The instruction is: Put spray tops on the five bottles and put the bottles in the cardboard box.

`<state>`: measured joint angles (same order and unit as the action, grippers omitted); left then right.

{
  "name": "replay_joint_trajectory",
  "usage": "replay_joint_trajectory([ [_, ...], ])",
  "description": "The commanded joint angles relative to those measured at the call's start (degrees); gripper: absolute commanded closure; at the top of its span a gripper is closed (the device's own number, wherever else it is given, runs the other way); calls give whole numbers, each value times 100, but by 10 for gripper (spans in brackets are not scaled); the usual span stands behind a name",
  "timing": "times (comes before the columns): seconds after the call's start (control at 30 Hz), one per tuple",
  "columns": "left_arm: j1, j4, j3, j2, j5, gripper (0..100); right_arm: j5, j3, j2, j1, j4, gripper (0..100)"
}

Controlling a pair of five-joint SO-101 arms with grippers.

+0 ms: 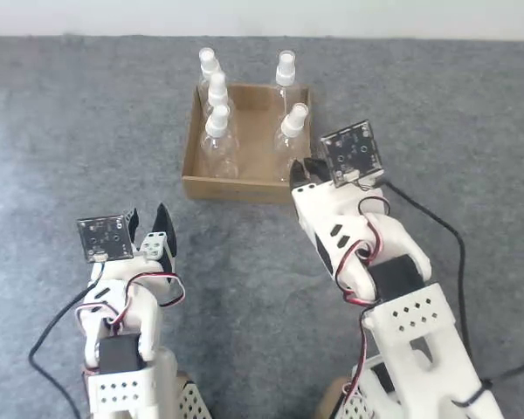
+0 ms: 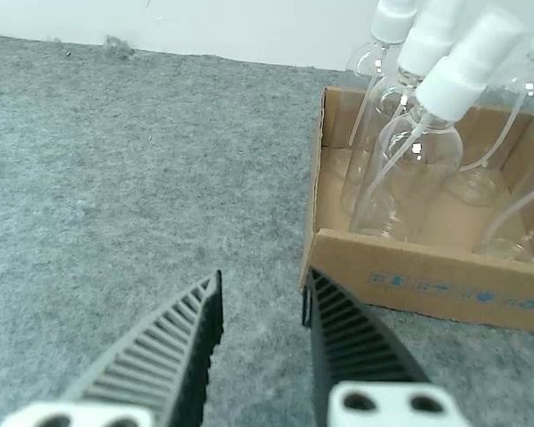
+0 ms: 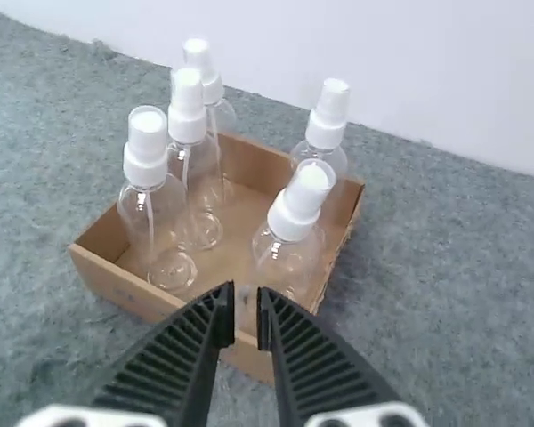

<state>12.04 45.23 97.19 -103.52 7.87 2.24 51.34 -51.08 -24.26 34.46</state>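
Where the cardboard box (image 1: 236,188) sits, grey carpet (image 1: 79,131) spreads.

Clear bottles (image 3: 285,253), white tops (image 3: 148,147), brown box (image 3: 125,285), grey mat (image 3: 445,267).

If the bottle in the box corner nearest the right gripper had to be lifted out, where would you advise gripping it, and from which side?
Probably the neck just under the white spray top of that bottle, coming from above. It stands upright, the cardboard box wall covers its lower body, and the neck is narrow and clear of its neighbours.
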Motion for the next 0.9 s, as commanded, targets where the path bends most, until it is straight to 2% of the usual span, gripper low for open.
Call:
replay_joint_trajectory([
  [0.0, -26, 44, -66, -79, -26, 863, 9, 53, -558, 110, -180, 992],
  [0.37, -26, 44, -66, -79, -26, 863, 53, 659, -2018, 101, -189, 992],
  [0.63, -26, 44, -66, -79, -26, 863, 62, 1459, -2835, 110, -963, 992],
  [0.87, -26, 44, -66, -79, -26, 863, 70, 1512, -3143, 233, -971, 992],
])
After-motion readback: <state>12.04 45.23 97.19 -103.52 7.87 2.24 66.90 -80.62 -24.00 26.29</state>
